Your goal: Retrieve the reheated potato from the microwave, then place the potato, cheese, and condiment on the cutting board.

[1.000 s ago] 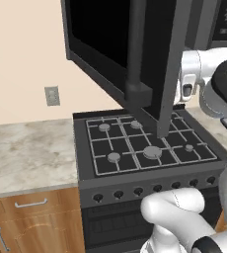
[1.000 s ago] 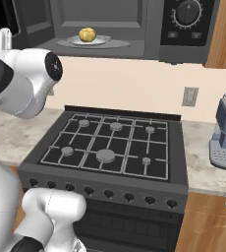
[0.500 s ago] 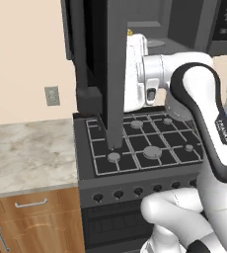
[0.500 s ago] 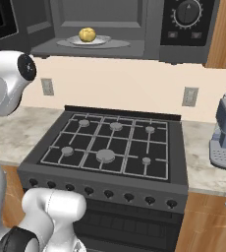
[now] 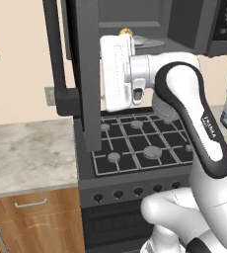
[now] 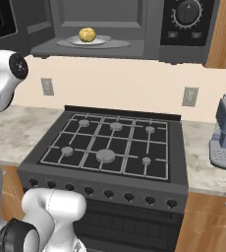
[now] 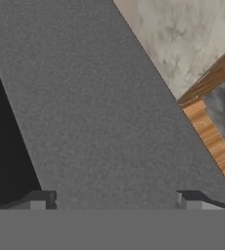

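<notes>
- The potato (image 6: 87, 34) is seen resting on a pale plate (image 6: 99, 40) on the floor of the microwave (image 6: 149, 29), above the gas stove (image 6: 110, 145); in the left base view only a sliver of it is visible past the arm.
- The microwave door (image 5: 83, 74) is swung wide open, its edge hanging over the stove's left side, so the cavity is judged to be accessible.
- The gripper (image 7: 115, 200) is shown with its two dark tips set far apart and nothing between them; the grey inner face of the door lies right in front of it.
- The step in hand is judged to be leaving the door and reaching in for the potato.
- The hand is best backed away from the door first, so the door is not nudged shut.
- The fingers are best kept wide, brought in level above the plate and closed across the potato's narrow middle; a smooth oval is likely to slip if pinched near an end.
- The cavity roof and plate rim should be cleared on entry.
</notes>
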